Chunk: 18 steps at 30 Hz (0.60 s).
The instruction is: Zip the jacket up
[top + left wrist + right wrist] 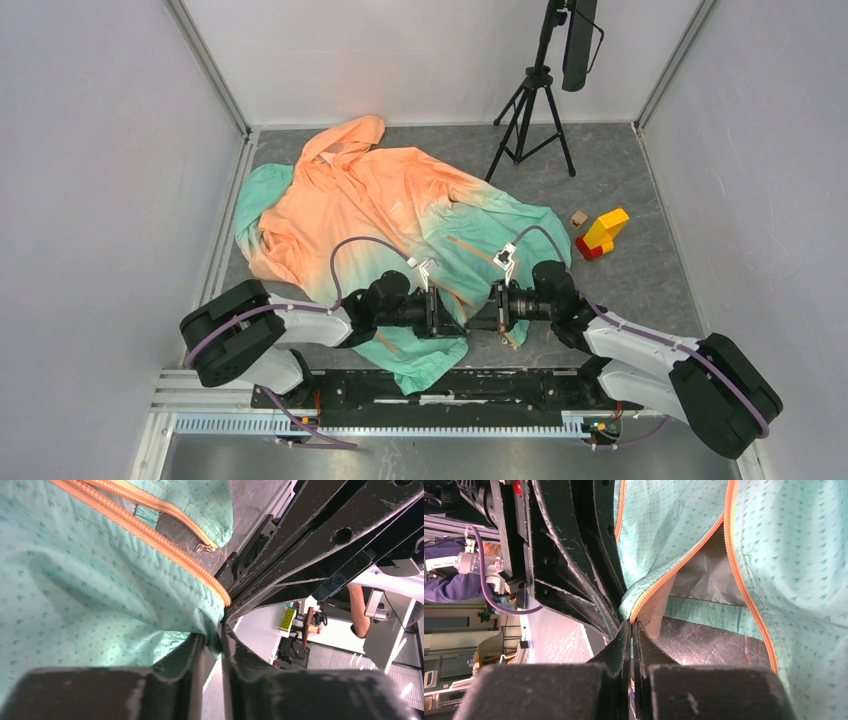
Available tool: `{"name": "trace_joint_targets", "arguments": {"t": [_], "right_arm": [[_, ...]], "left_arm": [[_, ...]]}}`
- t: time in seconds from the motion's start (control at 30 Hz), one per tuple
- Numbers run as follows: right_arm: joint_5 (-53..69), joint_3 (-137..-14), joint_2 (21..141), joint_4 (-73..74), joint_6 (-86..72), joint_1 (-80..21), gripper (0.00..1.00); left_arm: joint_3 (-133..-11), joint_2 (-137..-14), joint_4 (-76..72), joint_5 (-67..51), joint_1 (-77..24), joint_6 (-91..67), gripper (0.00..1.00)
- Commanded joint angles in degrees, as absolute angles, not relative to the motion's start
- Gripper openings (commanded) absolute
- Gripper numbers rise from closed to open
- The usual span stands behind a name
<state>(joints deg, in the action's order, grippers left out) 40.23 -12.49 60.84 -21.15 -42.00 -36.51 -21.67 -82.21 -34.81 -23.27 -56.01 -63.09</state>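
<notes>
From the top camera I see the jacket (370,200) spread on the grey table (650,290), with the orange hood toward the far wall and the teal hem by the arms' bases. A tripod (530,110), a yellow-and-red block (603,232) and a small wooden cube (578,218) sit to its right. Only the wrist cameras show the grips. The left gripper (220,630) is clamped on teal hem fabric just below the orange zipper tape (150,535). The right gripper (631,626) pinches the bottom corner of the same zipper edge, and the two front edges lie apart there. A yellow-green sign (287,618) behind the left wrist is too small to read.
</notes>
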Motion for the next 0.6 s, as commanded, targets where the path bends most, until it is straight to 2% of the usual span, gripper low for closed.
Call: {"name": "trace_joint_targets", "arguments": {"t": [0.0,0.1,0.2,0.23,0.27,0.37,0.4,0.57], "right_arm": [[39.84,-14.06,59.62,-19.42,-39.3,-36.56,0.0],[37.59,-15.74,59.33,-14.32,-35.8,-36.52,0.0],[34.1,-18.42,59.52,-6.69,-30.84,-36.56,0.01],[33.05,-19.46,59.68,-4.26,-29.23,-36.56,0.04],[30.97,-21.12,59.76,-0.63,-26.76,-36.56,0.12],[20.62,-27.17,59.37,13.65,-19.95,-36.79,0.43],[17.13,-29.24,59.51,17.23,-18.29,-37.3,0.48],[-2.82,-36.75,63.45,31.23,-17.08,-45.44,0.52]], "left_arm": [[-21.79,-81.51,-34.97,-21.51,-56.11,-60.94,0.17],[-22.29,-80.88,-32.52,-20.73,-56.1,-59.68,0.03],[-22.88,-80.45,-29.8,-19.88,-56.07,-58.39,0.02],[-23.0,-80.35,-29.34,-19.78,-56.15,-58.15,0.02],[-23.03,-80.29,-29.03,-19.69,-56.15,-58.01,0.02],[-23.37,-80.16,-27.46,-18.97,-56.06,-57.83,0.02],[-23.67,-80.18,-26.46,-18.62,-56.14,-57.68,0.02],[-24.35,-79.15,-21.82,-15.56,-56.05,-57.48,0.02]]}}
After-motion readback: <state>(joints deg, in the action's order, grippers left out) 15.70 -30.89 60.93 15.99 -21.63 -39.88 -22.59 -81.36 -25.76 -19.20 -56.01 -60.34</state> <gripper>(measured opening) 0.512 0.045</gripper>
